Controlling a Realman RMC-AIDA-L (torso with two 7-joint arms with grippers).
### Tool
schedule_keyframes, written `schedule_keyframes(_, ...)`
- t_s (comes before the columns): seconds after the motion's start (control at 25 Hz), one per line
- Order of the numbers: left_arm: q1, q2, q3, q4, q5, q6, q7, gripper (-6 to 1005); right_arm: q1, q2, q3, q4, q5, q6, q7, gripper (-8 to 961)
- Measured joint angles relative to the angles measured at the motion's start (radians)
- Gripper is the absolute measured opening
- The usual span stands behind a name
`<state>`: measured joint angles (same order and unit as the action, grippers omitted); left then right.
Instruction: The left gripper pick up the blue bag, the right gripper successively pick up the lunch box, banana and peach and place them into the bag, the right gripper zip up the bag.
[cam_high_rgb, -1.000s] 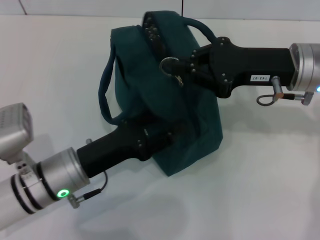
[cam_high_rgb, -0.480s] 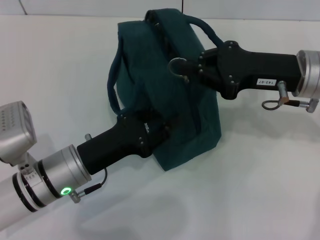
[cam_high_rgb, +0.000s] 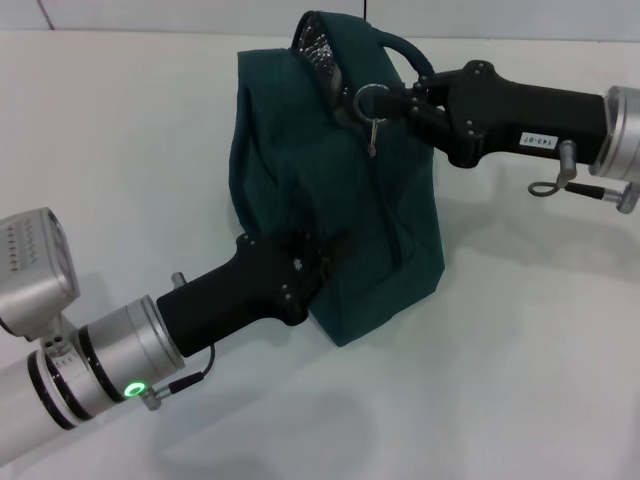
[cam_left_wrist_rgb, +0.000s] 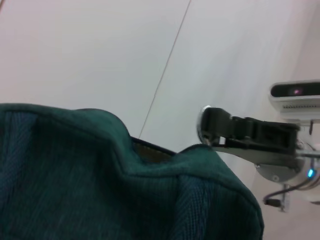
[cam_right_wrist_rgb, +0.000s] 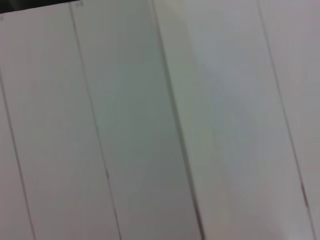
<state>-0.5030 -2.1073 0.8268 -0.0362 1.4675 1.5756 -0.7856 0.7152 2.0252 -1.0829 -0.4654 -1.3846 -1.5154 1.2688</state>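
While upright, blue bag (cam_high_rgb: 335, 200) runs its zipper (cam_high_rgb: 350, 95) near-to-far.

We see the blue bag (cam_high_rgb: 335, 200) standing upright on the white counter (cam_high_rgb: 520, 360), toward its far edge, dark teal fabric bulging, one rope handle (cam_high_rgb: 405, 50) arching over its top. Its zipper is drawn most of the way shut, with a sliver of silver lining showing at the far end, and the metal ring (cam_high_rgb: 370, 98) hangs near the top.

One blue bag (cam_high_rgb: 330, 200), one zipper ring (cam_high_rgb: 371, 100), one rope handle (cam_high_rgb: 405, 52), and two grippers are seen: left gripper (cam_high_rgb: 318, 262), right gripper (cam_high_rgb: 400, 100).
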Motion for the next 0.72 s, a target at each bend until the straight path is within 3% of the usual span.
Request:
schedule_keyframes(0.52,0.003,0.007,0.105,0.027,0.015,0.016,0.061,64,-0.012,0.003,-0.008,0.001,0.026,0.064,-0.004,14)
schedule_keyframes(0.72,0.023,0.017,0.207,0.115,0.017,0.063,0.075,63,-0.039,0.003,-0.005,0.001,0.031,0.059,-0.005,14)
